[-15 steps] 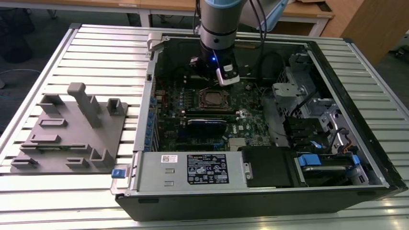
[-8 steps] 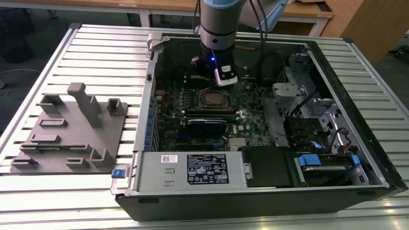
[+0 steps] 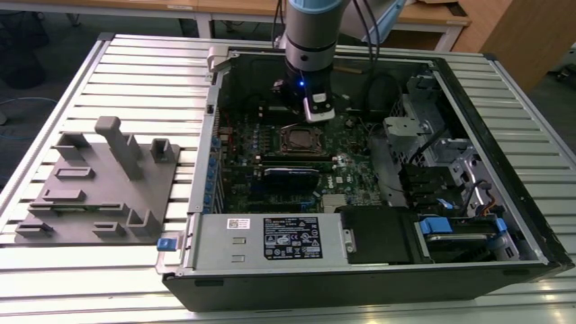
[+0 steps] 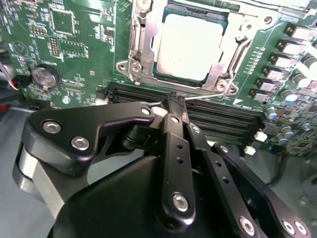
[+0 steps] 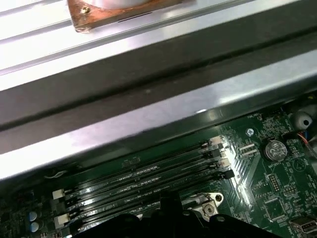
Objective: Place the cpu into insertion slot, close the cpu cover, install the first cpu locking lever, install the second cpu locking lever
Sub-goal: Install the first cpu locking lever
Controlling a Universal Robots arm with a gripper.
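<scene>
The big computer case [image 3: 504, 202] lies open on the desk [image 3: 135, 61] so the arm can reach down inside. Over the green board [image 4: 74, 49], the hand [image 4: 177, 101] sits low beside the insertion slot [image 3: 299, 140]. Its fingers look squeezed together beside a thin wire locking lever [image 4: 208, 95]. The silver cpu cover [image 4: 142, 44] lies flat and keeps the cpu [image 4: 188, 42], a dull grey square, in the slot.

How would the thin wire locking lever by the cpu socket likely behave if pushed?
The locking lever is a thin wire, so it probably flexes springily rather than staying rigid. Its smooth metal could slip off the gripper, whose jaws are shut at it. Seemingly held beside the cpu cover, it should pivot, not slide.
</scene>
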